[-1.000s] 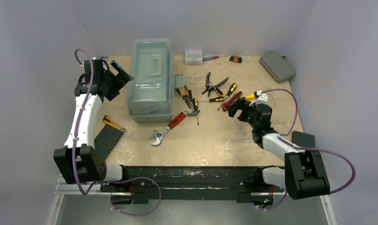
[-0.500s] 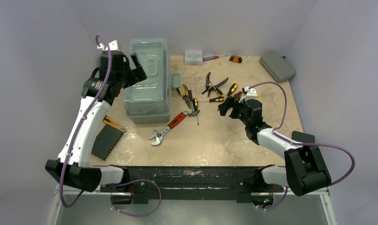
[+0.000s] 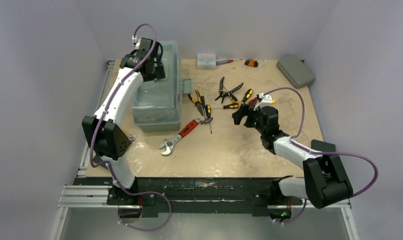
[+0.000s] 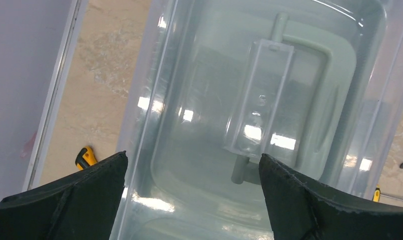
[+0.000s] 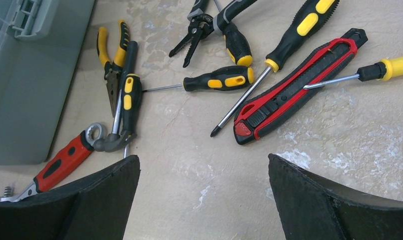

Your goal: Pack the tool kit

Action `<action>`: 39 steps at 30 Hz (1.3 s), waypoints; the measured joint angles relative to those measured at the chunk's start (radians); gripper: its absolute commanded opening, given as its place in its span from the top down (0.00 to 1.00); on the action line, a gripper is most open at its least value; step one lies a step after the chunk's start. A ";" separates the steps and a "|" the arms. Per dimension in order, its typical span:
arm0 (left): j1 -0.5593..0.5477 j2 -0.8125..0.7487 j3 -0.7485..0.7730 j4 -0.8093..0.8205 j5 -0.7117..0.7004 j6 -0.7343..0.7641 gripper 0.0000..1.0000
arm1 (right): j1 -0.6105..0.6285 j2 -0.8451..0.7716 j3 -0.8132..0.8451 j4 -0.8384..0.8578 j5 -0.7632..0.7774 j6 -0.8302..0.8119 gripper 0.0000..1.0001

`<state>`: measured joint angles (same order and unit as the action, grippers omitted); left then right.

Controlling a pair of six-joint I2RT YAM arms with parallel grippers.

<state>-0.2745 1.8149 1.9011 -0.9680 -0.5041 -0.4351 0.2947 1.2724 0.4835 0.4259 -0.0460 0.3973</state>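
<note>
My left fingers (image 4: 79, 200) have swung over the large grey-green plastic toolbox (image 4: 204, 75), spread; right fingers (image 5: 79, 200), spread too, hover empty.

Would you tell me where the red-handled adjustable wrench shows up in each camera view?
Top external: the wrench lies left of centre, off the toolbox's near right corner.
Left wrist: not in it.
Right wrist: bottom left, below the toolbox.
Shared landmark: the toolbox, seen in all three views.
</note>
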 measured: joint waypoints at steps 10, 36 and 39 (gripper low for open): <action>0.213 -0.103 -0.163 0.111 0.228 -0.045 0.00 | 0.000 0.023 0.001 0.008 -0.004 -0.002 0.01; 0.262 -0.127 -0.415 0.550 0.637 -0.002 0.42 | 0.285 0.603 0.732 0.035 -0.340 0.352 0.01; 0.267 -0.127 -0.432 0.583 0.645 0.002 0.43 | 0.301 0.617 0.774 0.014 -0.339 0.362 0.01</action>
<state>-0.0074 1.6882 1.4693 -0.3851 0.1413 -0.4332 0.5957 1.8896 1.2575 0.4404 -0.3847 0.7589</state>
